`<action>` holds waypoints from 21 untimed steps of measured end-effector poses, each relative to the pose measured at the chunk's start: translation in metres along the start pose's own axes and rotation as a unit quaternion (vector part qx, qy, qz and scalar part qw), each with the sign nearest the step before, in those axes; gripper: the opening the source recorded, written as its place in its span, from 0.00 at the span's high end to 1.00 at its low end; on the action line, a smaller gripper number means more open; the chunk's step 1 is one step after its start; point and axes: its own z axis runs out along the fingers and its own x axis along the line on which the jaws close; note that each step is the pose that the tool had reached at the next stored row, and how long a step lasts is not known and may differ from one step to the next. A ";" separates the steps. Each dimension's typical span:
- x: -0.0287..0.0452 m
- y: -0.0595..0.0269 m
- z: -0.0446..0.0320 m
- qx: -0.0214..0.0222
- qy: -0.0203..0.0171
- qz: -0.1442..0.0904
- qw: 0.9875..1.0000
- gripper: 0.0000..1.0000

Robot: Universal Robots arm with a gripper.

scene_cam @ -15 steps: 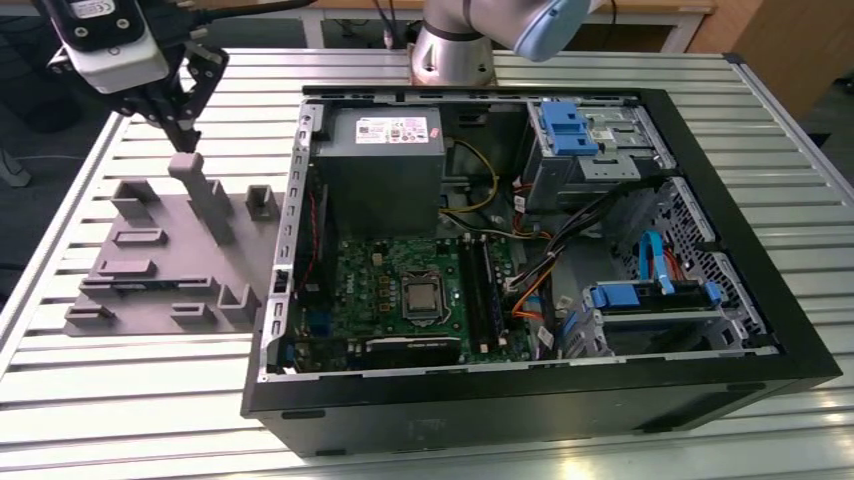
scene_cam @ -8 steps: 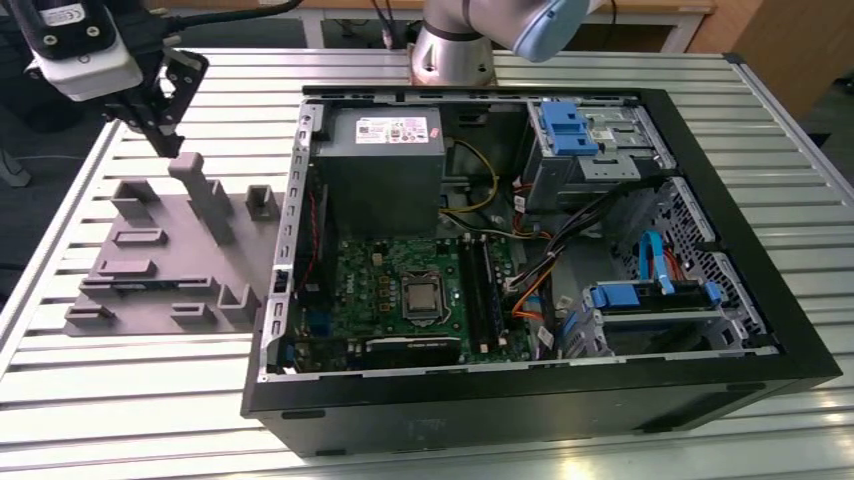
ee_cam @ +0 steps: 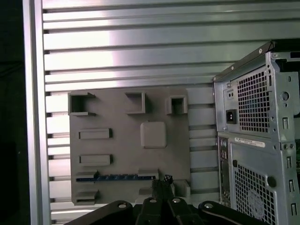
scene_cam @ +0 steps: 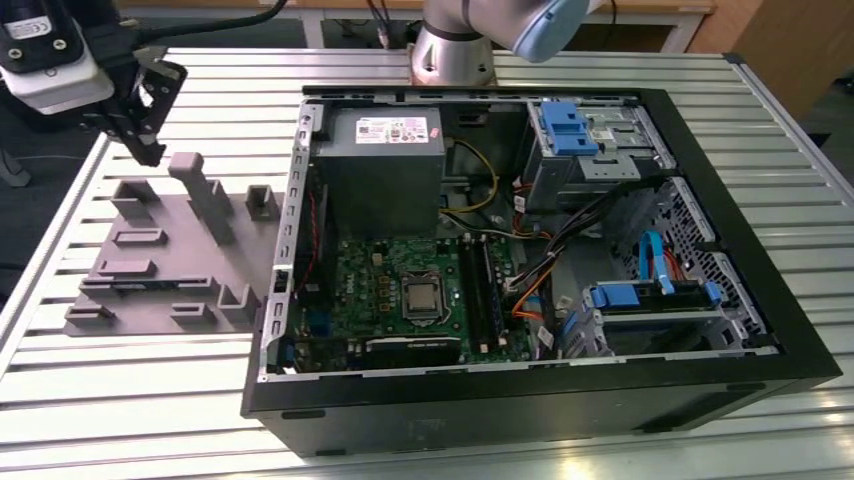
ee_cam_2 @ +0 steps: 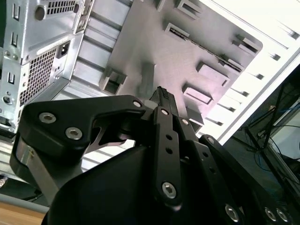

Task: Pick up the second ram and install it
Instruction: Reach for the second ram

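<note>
The second ram (ee_cam: 117,177) stands on its edge in a slot of the grey fixture tray (ee_cam: 122,159), seen as a thin dark strip with bluish glints. My gripper (ee_cam: 164,179) hovers above the tray with its tips well clear of that strip. In the exterior view the gripper (scene_cam: 146,153) hangs over the far end of the tray (scene_cam: 187,270), at the exterior view's left. The black fingers (ee_cam_2: 161,101) are pressed together with nothing between them. The motherboard's long black memory slots (scene_cam: 475,290) lie inside the open computer case (scene_cam: 534,400).
The case's perforated metal back (ee_cam: 255,136) rises right beside the tray. One tall grey post sticks up from the tray. The arm's base (scene_cam: 451,55) stands behind the case. The slatted aluminium table (scene_cam: 787,270) ends close by at the exterior view's left.
</note>
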 end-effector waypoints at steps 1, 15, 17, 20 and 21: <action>0.0011 -0.0013 0.0004 0.000 0.000 0.000 1.000 0.89; 0.0283 -0.0187 0.0040 0.000 0.000 -0.001 1.000 0.89; 0.0321 -0.0207 0.0044 0.000 0.000 -0.002 1.000 0.89; 0.0379 -0.0229 0.0051 0.000 0.000 -0.002 1.000 0.89; 0.0398 -0.0235 0.0054 0.000 0.000 -0.002 1.000 0.89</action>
